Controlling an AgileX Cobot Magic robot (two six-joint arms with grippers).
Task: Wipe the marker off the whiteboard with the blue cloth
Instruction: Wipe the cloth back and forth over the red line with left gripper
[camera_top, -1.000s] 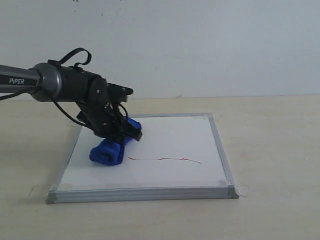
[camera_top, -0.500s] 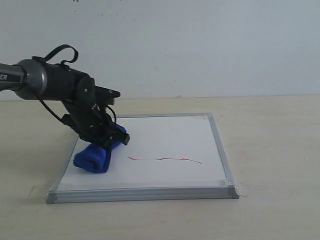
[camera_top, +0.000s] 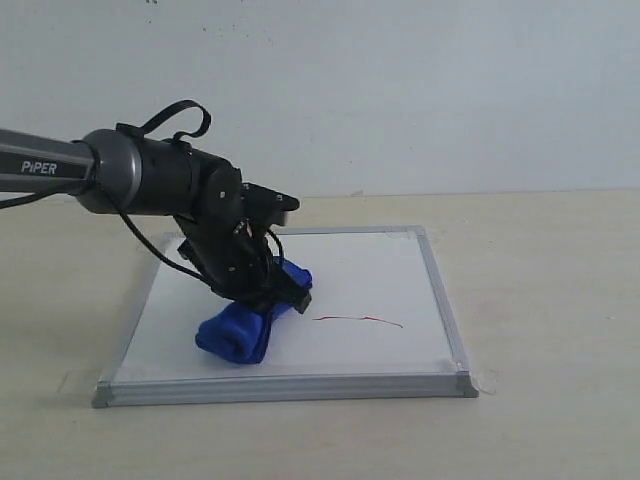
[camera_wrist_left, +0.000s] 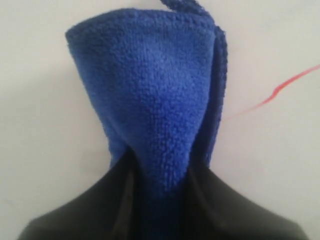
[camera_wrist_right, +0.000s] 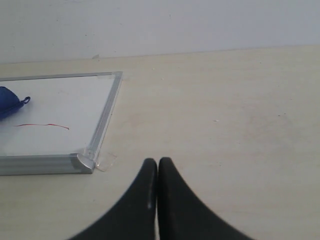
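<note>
The whiteboard (camera_top: 370, 270) lies flat on the table, silver-framed. My left gripper (camera_top: 275, 288) is shut on the blue cloth (camera_top: 240, 330), a rolled bundle pressed on the board's middle left. In the left wrist view the blue cloth (camera_wrist_left: 155, 105) fills the space between the black fingers (camera_wrist_left: 95, 210). The marker (camera_top: 360, 320) is a short red wavy line just right of the cloth, and the marker (camera_wrist_left: 275, 92) shows beside the cloth's edge. My right gripper (camera_wrist_right: 158, 162) is shut and empty, over bare table off the whiteboard (camera_wrist_right: 60, 100) corner; the marker (camera_wrist_right: 42, 125) and cloth (camera_wrist_right: 7, 102) show there too.
The whiteboard's frame (camera_top: 445, 300) rises slightly above the beige table (camera_top: 540, 280), with clear tape at the near right corner (camera_top: 485, 380). A pale wall stands behind. The left arm (camera_top: 120, 180) reaches in from the left edge.
The left gripper swept the cloth left, then back right past its earlier spot. The red line is now shorter; its left part is gone.
</note>
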